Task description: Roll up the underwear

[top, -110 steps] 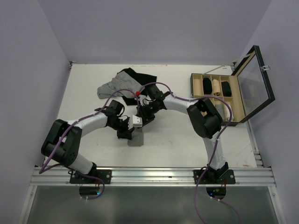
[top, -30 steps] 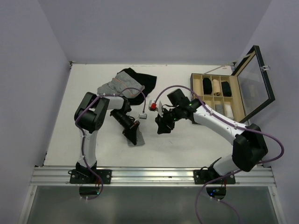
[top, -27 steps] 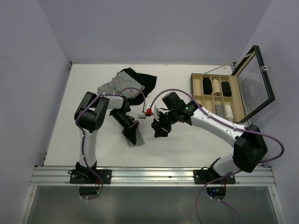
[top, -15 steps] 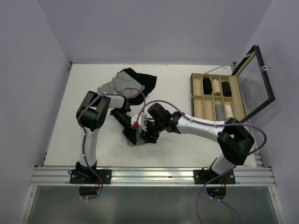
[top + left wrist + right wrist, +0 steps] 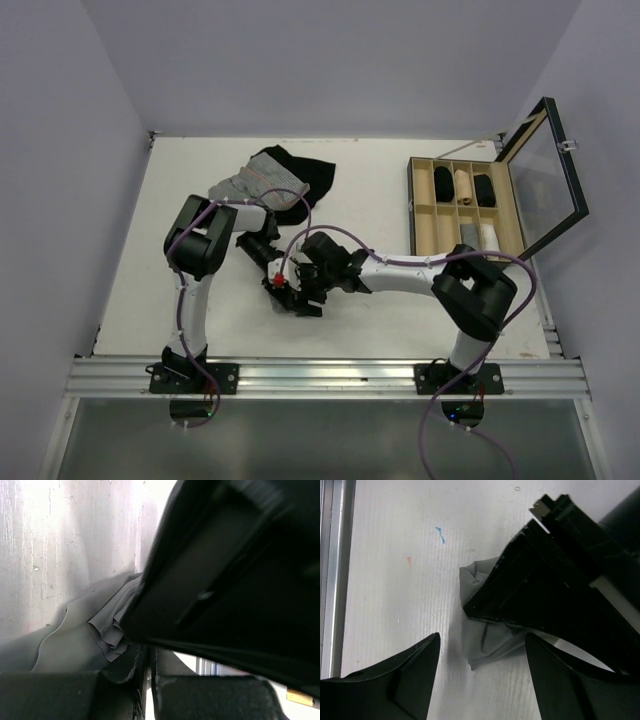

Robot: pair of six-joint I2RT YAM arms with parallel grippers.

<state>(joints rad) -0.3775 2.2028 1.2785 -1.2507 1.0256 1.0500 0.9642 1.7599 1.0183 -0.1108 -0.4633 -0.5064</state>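
— Leftward the right gripper (image 5: pixel 482 642) has been brought, jaws spread wide astride the underwear (image 5: pixel 75 645).
— And the left gripper (image 5: pixel 151 666)?
— Clenched on that cloth, which is bunched on the table (image 5: pixel 385 555).

Showing one left gripper (image 5: pixel 283 291), one right gripper (image 5: pixel 306 301); three garments: underwear (image 5: pixel 480 645), pinstriped garment (image 5: pixel 250 180), black garment (image 5: pixel 310 178); one box (image 5: pixel 413 195).

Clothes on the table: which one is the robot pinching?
The plain grey underwear, pinched in the left gripper; the striped garment and black garment lie farther back.
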